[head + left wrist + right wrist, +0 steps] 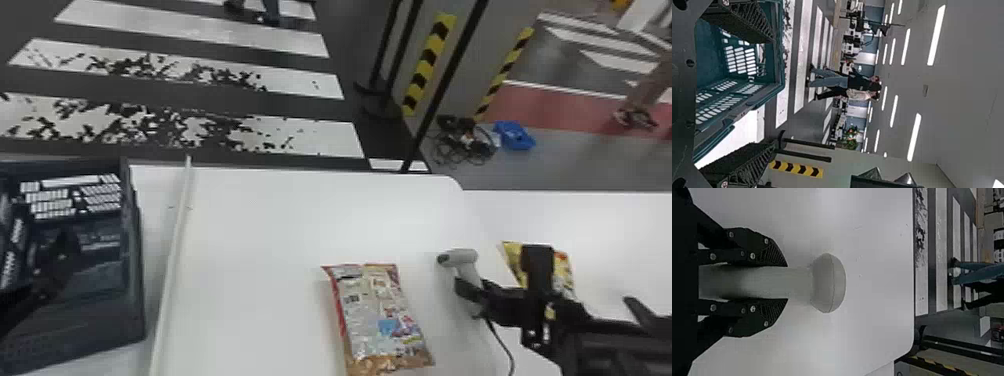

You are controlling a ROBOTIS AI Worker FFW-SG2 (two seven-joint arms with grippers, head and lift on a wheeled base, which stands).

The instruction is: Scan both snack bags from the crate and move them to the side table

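Note:
My right gripper [470, 295] is at the white handheld scanner [462, 259], right of the snack bag [382, 320] lying flat on the white table. In the right wrist view, my right gripper [785, 282] is shut on the handle of the scanner [828, 283], a finger on either side. A second, yellow snack bag [565, 270] lies on the side table, partly behind the right arm. My left gripper [60, 260] is over the dark crate [132, 250] at the far left; in the left wrist view my left gripper [772, 94] stands open beside the crate [768, 92].
A pale raised strip [172, 260] runs along the table between crate and snack bag. The scanner's black cable [502, 345] hangs down beside the right arm. The side table [620, 220] adjoins at the right. A thin black pole rises behind the table.

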